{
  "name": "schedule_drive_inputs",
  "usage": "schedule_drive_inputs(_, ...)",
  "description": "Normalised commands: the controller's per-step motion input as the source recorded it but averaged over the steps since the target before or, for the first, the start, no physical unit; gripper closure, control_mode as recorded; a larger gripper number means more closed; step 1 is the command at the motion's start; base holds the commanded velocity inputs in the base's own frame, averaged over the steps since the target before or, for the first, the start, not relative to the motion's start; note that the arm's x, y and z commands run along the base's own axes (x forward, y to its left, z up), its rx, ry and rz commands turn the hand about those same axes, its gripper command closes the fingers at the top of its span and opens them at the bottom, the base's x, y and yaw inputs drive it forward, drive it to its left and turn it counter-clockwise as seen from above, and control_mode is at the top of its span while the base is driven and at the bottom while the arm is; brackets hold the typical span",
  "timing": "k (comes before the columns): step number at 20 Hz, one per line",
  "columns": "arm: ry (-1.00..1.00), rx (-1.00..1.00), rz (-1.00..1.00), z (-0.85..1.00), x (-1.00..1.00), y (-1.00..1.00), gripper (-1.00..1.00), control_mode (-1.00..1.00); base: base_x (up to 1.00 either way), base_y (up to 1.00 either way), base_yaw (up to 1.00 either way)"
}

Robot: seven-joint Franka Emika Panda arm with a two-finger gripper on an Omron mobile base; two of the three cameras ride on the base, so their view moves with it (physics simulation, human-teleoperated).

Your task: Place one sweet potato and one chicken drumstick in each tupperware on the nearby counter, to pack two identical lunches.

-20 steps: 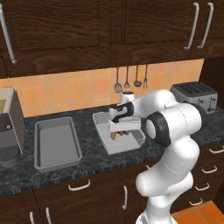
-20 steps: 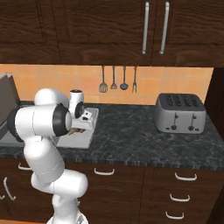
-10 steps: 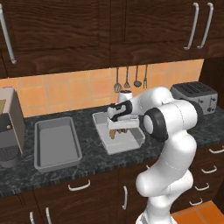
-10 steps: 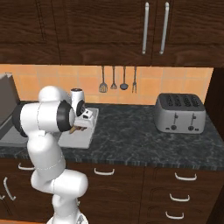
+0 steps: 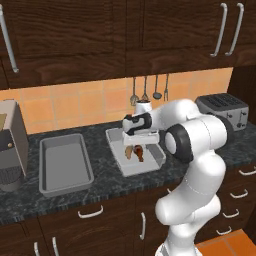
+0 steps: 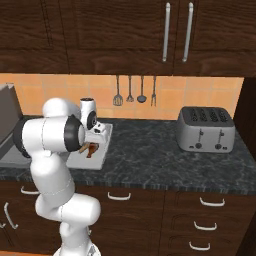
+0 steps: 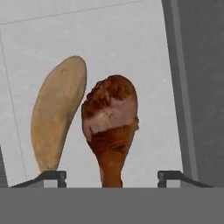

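The chicken drumstick [image 7: 111, 118] lies on the pale floor of the right tupperware [image 7: 131, 48], its thin bone end toward me. The tan sweet potato [image 7: 59, 109] lies right beside it, on its left in the hand view. My gripper [image 7: 111, 175] hangs just above them, open, its fingertips [image 7: 50, 176] standing wide on either side of the bone without touching it. From the base I see the gripper [image 5: 136, 144] over that tupperware [image 5: 150, 167] with the drumstick [image 5: 139, 153] under it. The left tupperware [image 5: 65, 165] has nothing in it. The drumstick [image 6: 90, 149] also peeks out past my arm.
Both containers sit on the dark speckled counter [image 5: 100, 192]. A coffee machine [image 5: 11, 145] stands at the far left and a toaster [image 5: 222, 110] at the far right. Utensils [image 5: 150, 90] hang on the orange tiled wall behind.
The gripper has opened and let go of the drumstick, which now rests in the right tupperware next to the sweet potato. The arm has barely moved.
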Motion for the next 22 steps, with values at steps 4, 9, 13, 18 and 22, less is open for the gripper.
schedule_drive_inputs(4, -0.01, 0.00, -0.01, 0.54, -0.62, -0.04, -1.00, -1.00, 0.00, 0.00, 0.00)
schedule_drive_inputs(9, -0.28, 0.00, -0.01, 0.04, -1.00, -0.18, -1.00, -1.00, 0.00, 0.00, 0.00)
schedule_drive_inputs(13, -0.18, 0.00, 0.00, 0.09, -0.87, -0.44, -1.00, -1.00, 0.00, 0.00, 0.00)
schedule_drive_inputs(18, 0.04, 0.00, 0.04, 0.80, -0.68, -0.43, -1.00, -1.00, 0.00, 0.00, 0.00)
schedule_drive_inputs(22, 0.19, 0.00, 0.05, 0.89, -0.83, -0.08, -1.00, -1.00, 0.00, 0.00, 0.00)
